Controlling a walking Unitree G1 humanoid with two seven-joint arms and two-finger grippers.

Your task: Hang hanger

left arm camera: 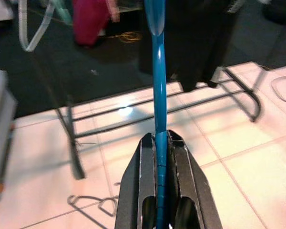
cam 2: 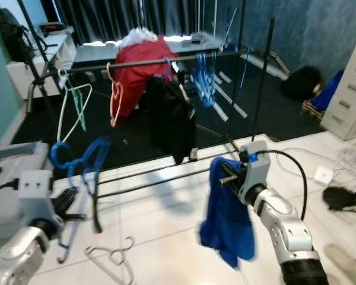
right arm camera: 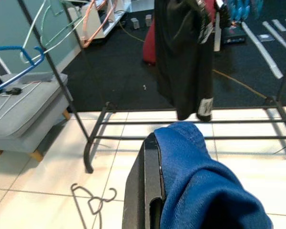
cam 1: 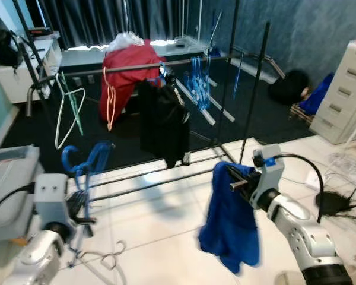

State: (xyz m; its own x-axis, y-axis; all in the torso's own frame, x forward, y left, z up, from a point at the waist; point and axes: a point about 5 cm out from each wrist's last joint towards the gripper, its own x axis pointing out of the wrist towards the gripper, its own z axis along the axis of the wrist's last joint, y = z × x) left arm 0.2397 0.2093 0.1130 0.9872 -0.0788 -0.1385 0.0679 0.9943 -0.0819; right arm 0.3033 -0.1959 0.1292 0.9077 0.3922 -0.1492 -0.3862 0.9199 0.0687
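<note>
Gripping thin glossy blue hanger (left arm camera: 158, 95), left pincer (left arm camera: 158, 157) clamped on stem.

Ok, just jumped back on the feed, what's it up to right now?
The robot stands on the tiled floor facing the clothes rack. Its left gripper is shut on a blue hanger, held up in front of the rack. Its right gripper holds a blue garment that hangs down loosely. The garment is not on the hanger yet, and neither is on the rail. A black garment and several other hangers already hang on the rack, and a bare wire hanger lies on the floor.
</note>
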